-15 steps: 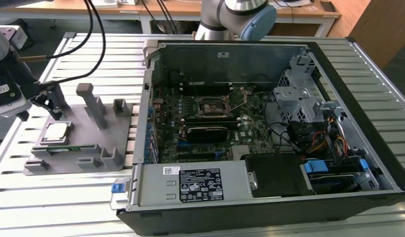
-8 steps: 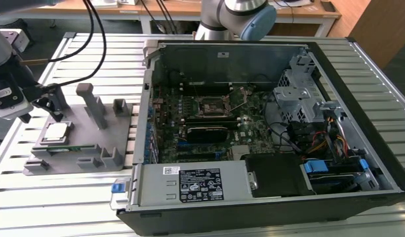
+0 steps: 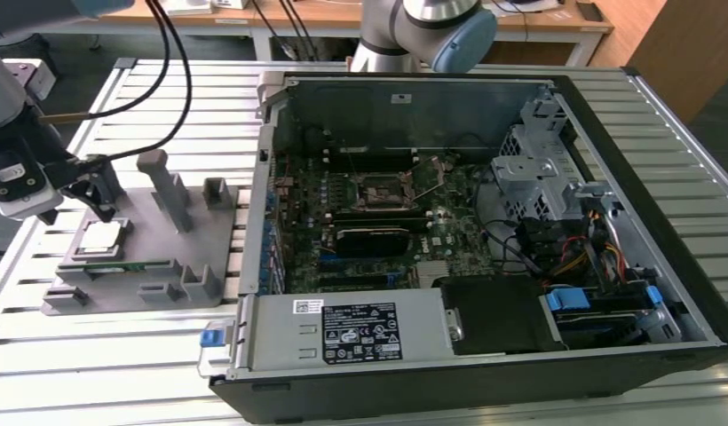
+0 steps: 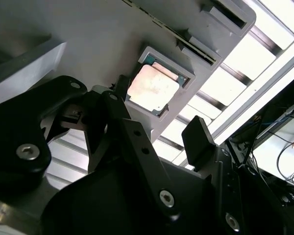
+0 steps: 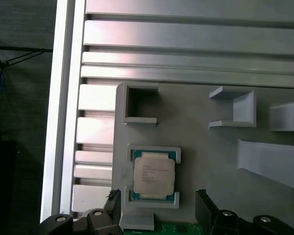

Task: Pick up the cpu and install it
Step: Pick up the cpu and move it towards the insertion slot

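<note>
Gripper [image 5: 158, 210] hangs wide open, the cpu [image 5: 154, 175] below and between its fingers; best kept centred and square to the chip's edges in the grey holder [image 5: 206, 147]

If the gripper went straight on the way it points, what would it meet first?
Probably the cpu, lying in its pocket on the grey fixture; the open gripper hangs over it. Depth is unclear, so the pocket rim might come first.

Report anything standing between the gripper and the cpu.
Nothing visible does. The cpu lies uncovered in its recess on the grey holder, and the open gripper hangs above it with only open space between them.
</note>
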You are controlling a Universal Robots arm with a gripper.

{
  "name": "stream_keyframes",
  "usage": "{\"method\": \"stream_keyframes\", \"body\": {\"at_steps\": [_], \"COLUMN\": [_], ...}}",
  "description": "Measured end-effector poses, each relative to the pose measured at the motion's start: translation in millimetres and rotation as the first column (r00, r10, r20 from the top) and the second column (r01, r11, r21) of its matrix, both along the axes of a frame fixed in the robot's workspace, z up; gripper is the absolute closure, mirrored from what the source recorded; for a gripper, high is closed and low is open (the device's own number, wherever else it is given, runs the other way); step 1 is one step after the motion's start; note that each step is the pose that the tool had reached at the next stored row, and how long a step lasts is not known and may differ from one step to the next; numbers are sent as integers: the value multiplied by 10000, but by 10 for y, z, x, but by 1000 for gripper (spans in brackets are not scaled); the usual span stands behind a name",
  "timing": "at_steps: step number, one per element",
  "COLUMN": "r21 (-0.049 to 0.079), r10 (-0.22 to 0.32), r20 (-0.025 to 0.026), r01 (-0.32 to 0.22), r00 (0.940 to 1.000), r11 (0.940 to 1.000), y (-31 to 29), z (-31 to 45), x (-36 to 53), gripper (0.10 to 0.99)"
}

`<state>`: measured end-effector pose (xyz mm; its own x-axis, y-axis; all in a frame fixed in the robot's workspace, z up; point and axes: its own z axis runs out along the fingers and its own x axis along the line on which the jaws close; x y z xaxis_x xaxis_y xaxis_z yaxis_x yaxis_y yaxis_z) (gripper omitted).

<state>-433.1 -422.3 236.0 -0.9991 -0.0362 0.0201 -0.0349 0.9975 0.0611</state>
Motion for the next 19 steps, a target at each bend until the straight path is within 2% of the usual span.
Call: {"method": "stream_keyframes", "body": {"at_steps": [19], "r21": [0], "r10": [-66], "r20": [0], "r01": [66], "r00": [10000], "r11": [10000], "y": [2], "z": [-192], "x": [-5], "gripper": [380]}}
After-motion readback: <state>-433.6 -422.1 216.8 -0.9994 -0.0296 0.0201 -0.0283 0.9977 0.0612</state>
